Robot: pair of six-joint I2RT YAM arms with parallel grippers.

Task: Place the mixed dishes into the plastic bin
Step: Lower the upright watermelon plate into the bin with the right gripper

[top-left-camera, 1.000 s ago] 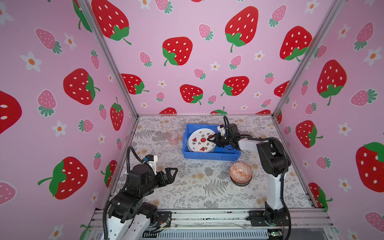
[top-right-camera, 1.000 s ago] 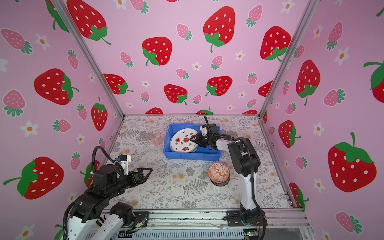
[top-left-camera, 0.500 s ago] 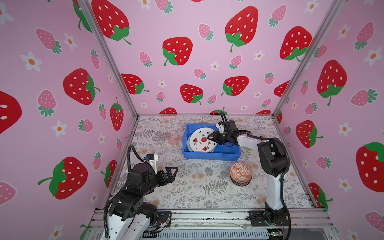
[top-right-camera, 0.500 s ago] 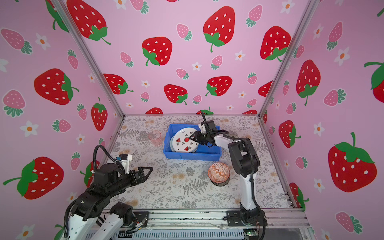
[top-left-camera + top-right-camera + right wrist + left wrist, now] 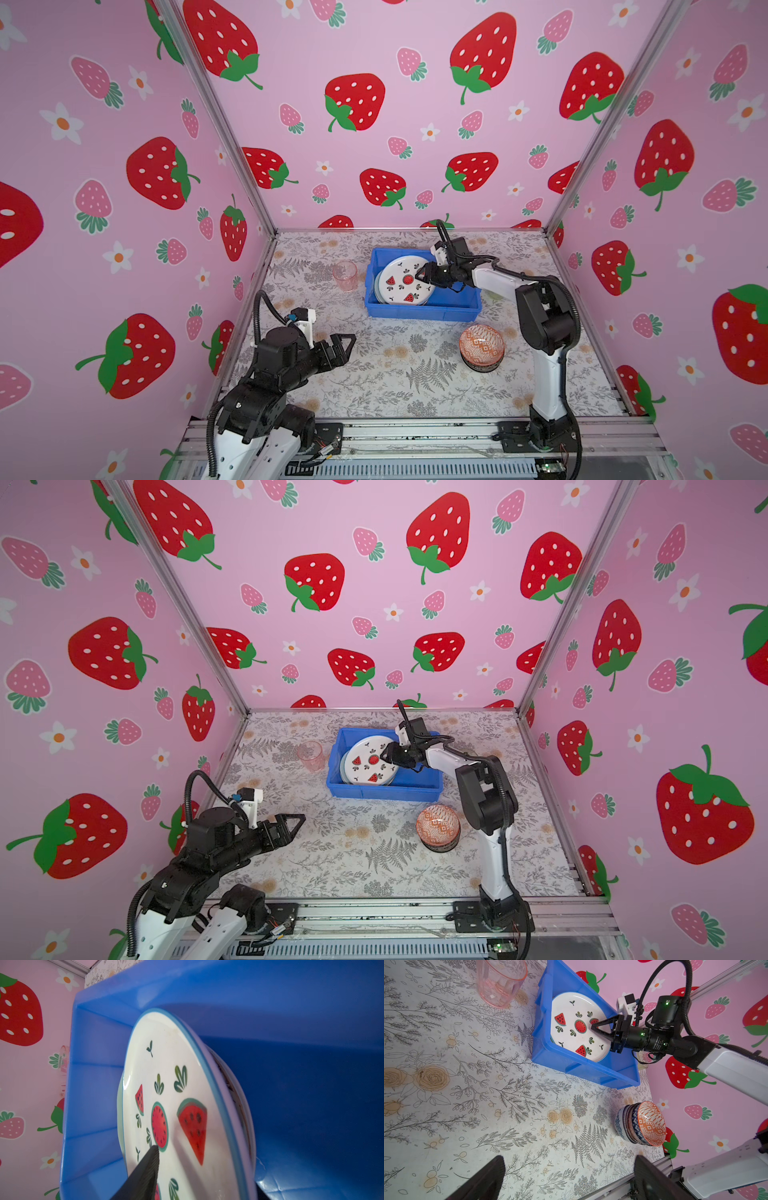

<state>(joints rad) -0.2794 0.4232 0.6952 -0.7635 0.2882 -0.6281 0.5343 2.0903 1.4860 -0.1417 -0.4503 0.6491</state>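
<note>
The white watermelon plate (image 5: 403, 280) (image 5: 368, 762) (image 5: 577, 1026) (image 5: 176, 1084) leans tilted on other plates inside the blue plastic bin (image 5: 419, 313) (image 5: 382, 791) (image 5: 583, 1066) (image 5: 311, 1105). My right gripper (image 5: 422, 274) (image 5: 386, 754) (image 5: 592, 1027) (image 5: 205, 1172) is open astride the plate's right rim, one finger over its face and one behind. A pink tumbler (image 5: 345, 275) (image 5: 310, 755) (image 5: 501, 982) stands left of the bin. Stacked bowls (image 5: 482, 345) (image 5: 438, 827) (image 5: 650, 1124), orange-red on top, sit in front of it. My left gripper (image 5: 349, 345) (image 5: 297, 825) (image 5: 569, 1162) is open and empty at the front left.
Pink strawberry walls close in the floral table (image 5: 395, 374) on three sides. An aluminium rail (image 5: 415, 432) runs along its front edge. The right arm's upright link (image 5: 544, 332) stands just right of the bowls.
The right gripper's jaws have widened around the plate's rim, and the wrist has lifted and shifted slightly left. The plate now leans more steeply. The left arm has barely moved.
</note>
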